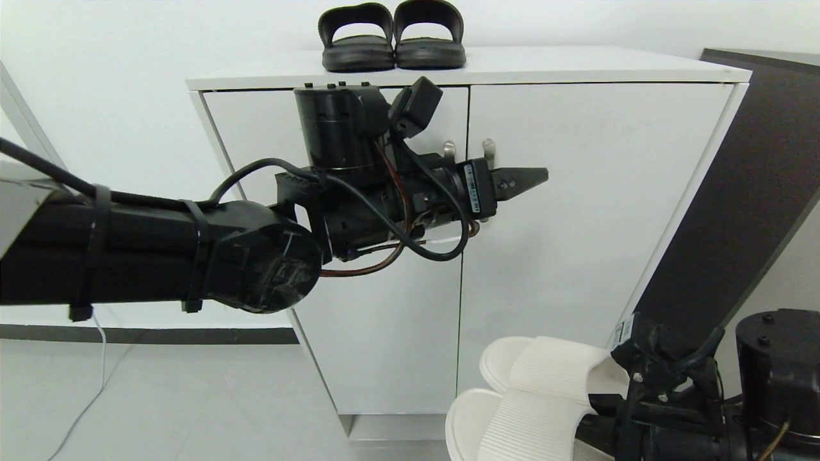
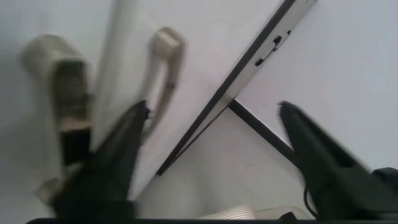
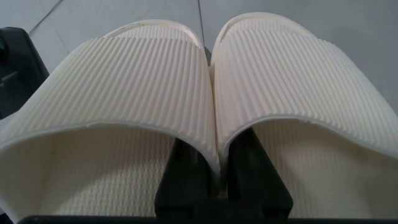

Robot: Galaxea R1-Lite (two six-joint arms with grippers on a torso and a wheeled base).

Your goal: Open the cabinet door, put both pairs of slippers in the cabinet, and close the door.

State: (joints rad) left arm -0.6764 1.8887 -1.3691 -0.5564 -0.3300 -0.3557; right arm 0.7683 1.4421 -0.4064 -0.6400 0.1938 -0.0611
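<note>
The white cabinet stands with both doors shut. Two metal handles flank the centre seam. A pair of black slippers rests on its top. My left gripper hangs in front of the right door, just past its handle, and is open. In the left wrist view the left gripper has its fingers wide apart, one finger beside a handle. Low at the right, my right gripper is shut on a pair of white ribbed slippers. Its fingers pinch the inner strap edges of the white slippers together.
A dark panel leans along the cabinet's right side. A thin cable trails over the grey floor at the left. A white wall stands behind the cabinet.
</note>
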